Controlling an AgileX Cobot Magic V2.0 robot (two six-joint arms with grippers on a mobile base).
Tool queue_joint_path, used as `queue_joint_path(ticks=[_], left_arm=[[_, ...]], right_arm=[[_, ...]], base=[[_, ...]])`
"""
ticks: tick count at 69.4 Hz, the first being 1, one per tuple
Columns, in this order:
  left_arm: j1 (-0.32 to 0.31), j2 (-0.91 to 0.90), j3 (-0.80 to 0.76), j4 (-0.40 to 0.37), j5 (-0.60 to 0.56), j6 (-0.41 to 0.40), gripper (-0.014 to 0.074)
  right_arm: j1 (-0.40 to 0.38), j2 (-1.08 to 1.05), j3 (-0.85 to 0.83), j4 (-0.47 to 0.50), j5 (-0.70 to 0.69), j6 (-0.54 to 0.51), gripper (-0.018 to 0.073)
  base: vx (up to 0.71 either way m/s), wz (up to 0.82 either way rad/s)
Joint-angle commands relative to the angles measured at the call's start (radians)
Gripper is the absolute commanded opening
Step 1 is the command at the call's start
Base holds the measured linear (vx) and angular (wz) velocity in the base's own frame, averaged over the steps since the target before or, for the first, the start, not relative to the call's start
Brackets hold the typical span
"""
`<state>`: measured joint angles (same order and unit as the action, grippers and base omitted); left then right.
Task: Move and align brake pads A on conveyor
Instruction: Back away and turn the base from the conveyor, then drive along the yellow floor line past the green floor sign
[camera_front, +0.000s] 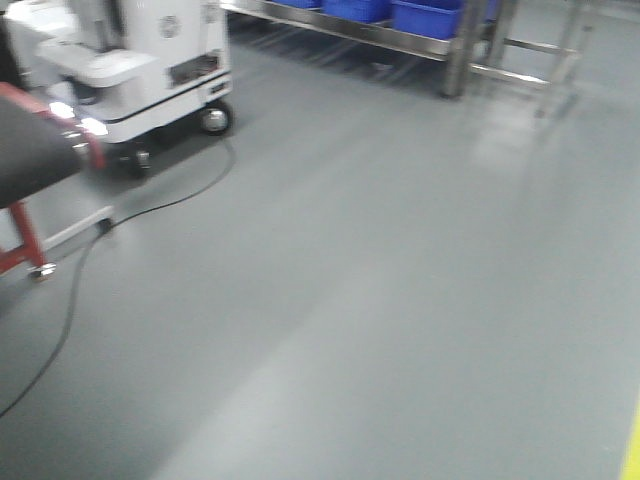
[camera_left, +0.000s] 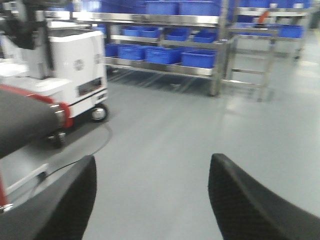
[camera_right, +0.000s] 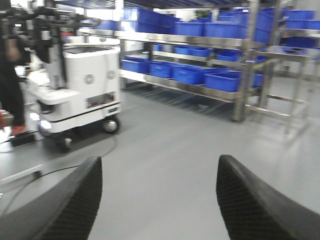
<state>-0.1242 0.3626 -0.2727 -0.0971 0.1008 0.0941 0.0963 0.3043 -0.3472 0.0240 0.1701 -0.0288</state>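
At the far left of the front view only one end of the conveyor (camera_front: 30, 150) shows, its dark belt curving down beside a red edge. The brake pads A are in no view, so their heading and long axis cannot be told. The left tool (camera_left: 152, 161) and the right tool (camera_right: 160, 161) both stand wide open over bare floor (camera_front: 400, 300), with nothing between their fingers. The step in hand, I judge, is reaching the belt (it lies off to the left). To do it well, turn the base that way, keep off the cable (camera_front: 185, 198) and the white cart (camera_front: 150, 60), and square up to the belt before either arm reaches.
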Motion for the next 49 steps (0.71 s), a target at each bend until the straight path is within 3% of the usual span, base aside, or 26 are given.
queue_joint_path(ticks=[1, 49], left_arm=[[-0.005, 0.007, -0.025, -0.002, -0.082, 0.0, 0.0464], [-0.005, 0.007, -0.025, -0.002, -0.082, 0.0, 0.0464]], right_arm=[[-0.003, 0.011, -0.027, -0.003, -0.072, -0.002, 0.0463], [-0.003, 0.011, -0.027, -0.003, -0.074, -0.002, 0.0463]], base=[[-0.16, -0.78], [-0.15, -0.72]])
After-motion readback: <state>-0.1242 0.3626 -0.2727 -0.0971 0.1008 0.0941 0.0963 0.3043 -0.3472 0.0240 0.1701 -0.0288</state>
